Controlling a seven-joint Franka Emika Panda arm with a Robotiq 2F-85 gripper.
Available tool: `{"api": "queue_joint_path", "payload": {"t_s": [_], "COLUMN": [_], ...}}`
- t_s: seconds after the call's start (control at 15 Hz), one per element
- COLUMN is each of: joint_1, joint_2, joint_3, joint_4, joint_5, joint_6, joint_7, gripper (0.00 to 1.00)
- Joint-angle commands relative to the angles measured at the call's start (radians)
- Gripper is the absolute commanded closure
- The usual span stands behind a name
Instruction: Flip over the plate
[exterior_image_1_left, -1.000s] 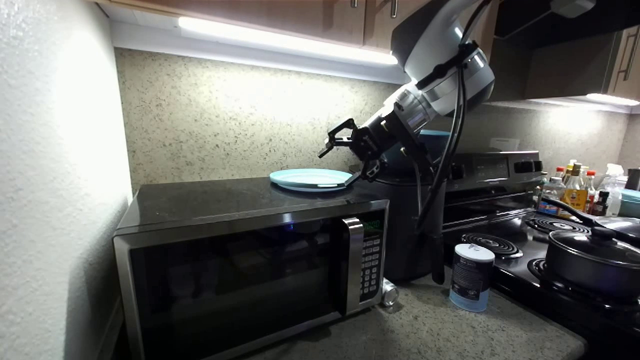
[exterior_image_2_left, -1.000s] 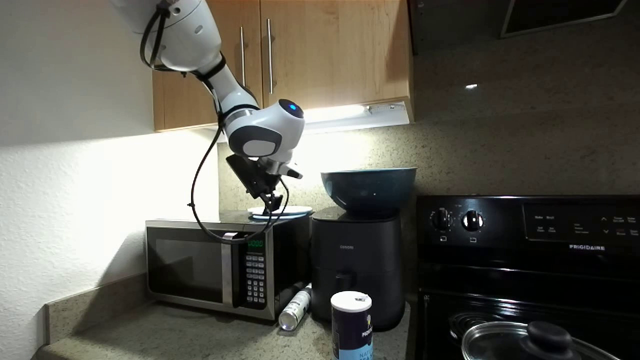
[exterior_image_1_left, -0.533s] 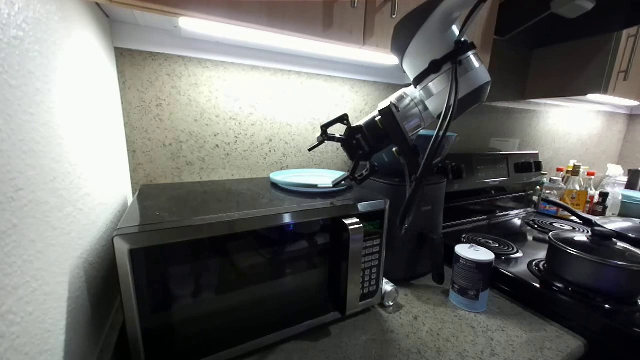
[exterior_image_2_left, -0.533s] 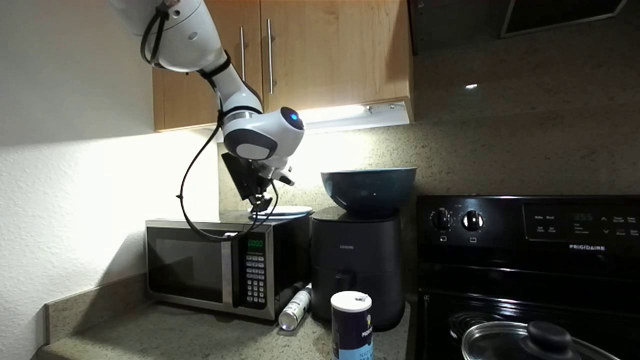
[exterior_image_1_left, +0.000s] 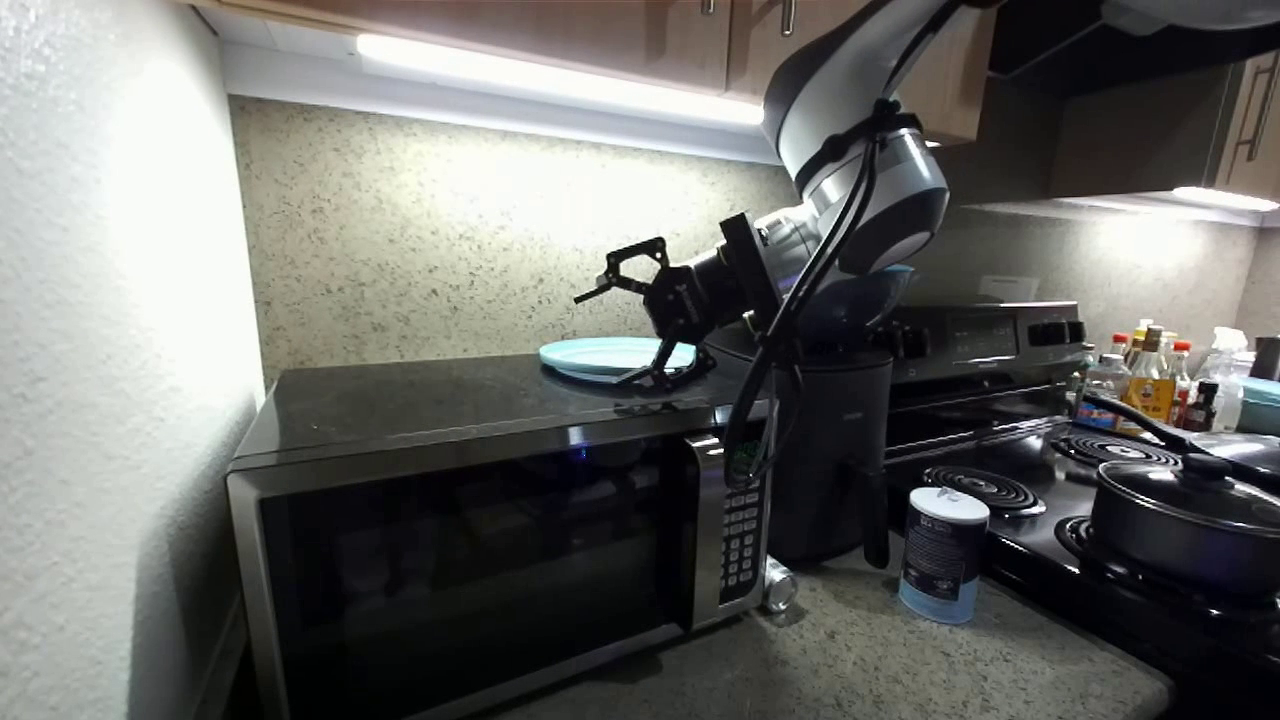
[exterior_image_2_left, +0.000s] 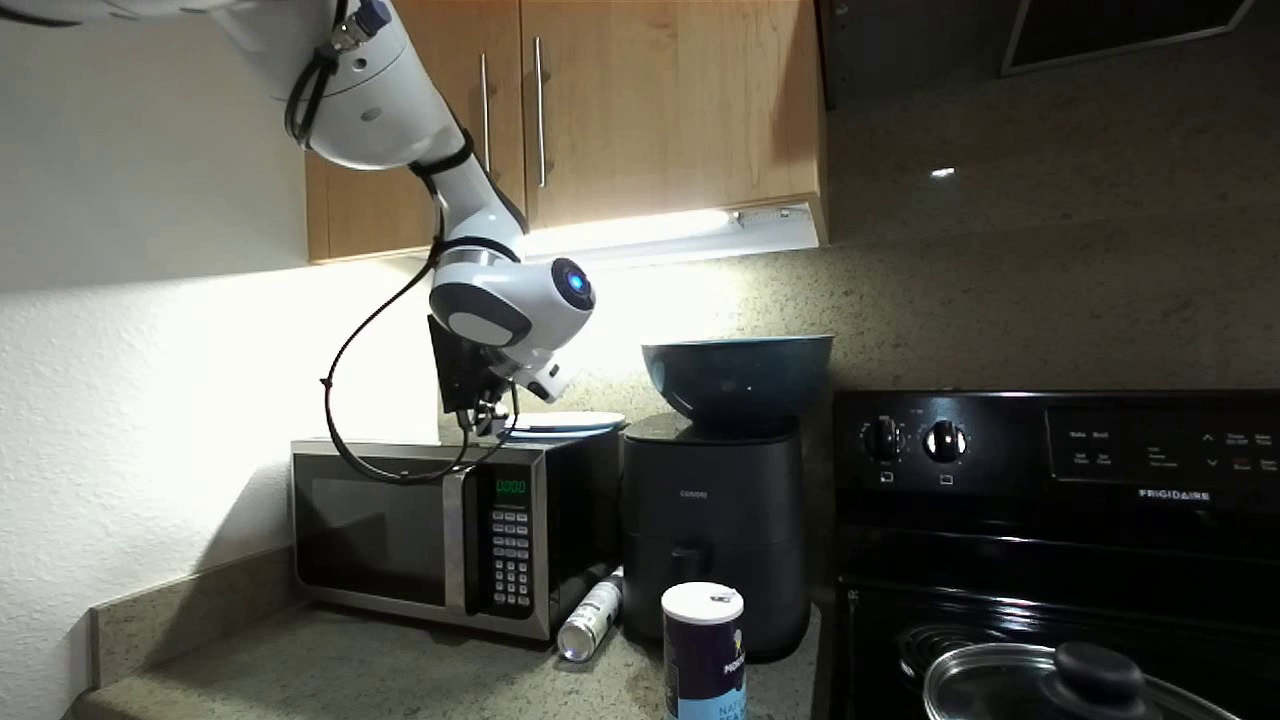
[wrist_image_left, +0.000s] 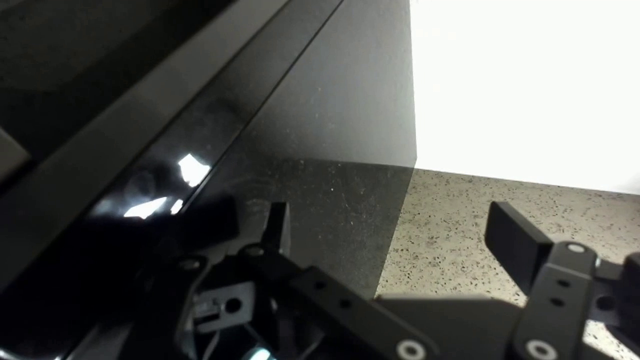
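Observation:
The plate (exterior_image_1_left: 598, 352) is pale blue and round. It lies flat on top of the microwave, and it also shows in an exterior view (exterior_image_2_left: 575, 421). My gripper (exterior_image_1_left: 608, 338) is open and empty, tilted with its fingers pointing left across the microwave top. One finger is raised and the other is low, in front of the plate's near right rim in that view; I cannot tell whether it touches. In the wrist view the open jaws (wrist_image_left: 392, 230) frame the dark microwave top and speckled backsplash. No plate shows between them there.
The microwave (exterior_image_1_left: 480, 400) stands beside a white wall. A black air fryer (exterior_image_2_left: 712, 530) with a dark teal bowl (exterior_image_2_left: 738, 380) on it is to its right. A salt canister (exterior_image_2_left: 704, 650) and a lying can (exterior_image_2_left: 590, 618) are on the counter. Cabinets (exterior_image_2_left: 670, 100) hang above.
My gripper has moved left, toward the microwave's front, and has turned. Its lower finger went from the plate's right edge to in front of its near rim. The plate has not moved.

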Motion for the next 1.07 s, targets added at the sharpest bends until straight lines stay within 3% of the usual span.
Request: {"api": "queue_joint_path", "payload": {"t_s": [0.0,0.4,0.67,0.8,1.0], "joint_1": [0.009,0.015,0.024,0.030,0.029], "joint_2": [-0.046,-0.120,-0.130,-0.095,-0.023], "joint_3": [-0.012,-0.012,-0.004,0.005,0.010], "joint_4": [-0.061,-0.160,-0.177,-0.141,-0.044], "joint_5": [-0.028,-0.020,0.003,0.043,0.239], "joint_6": [0.026,0.154,0.260,0.337,0.374], "joint_7": [0.046,0.080,0.037,-0.073,-0.295], "gripper": [0.00,0.00,0.00,0.00,0.00]}}
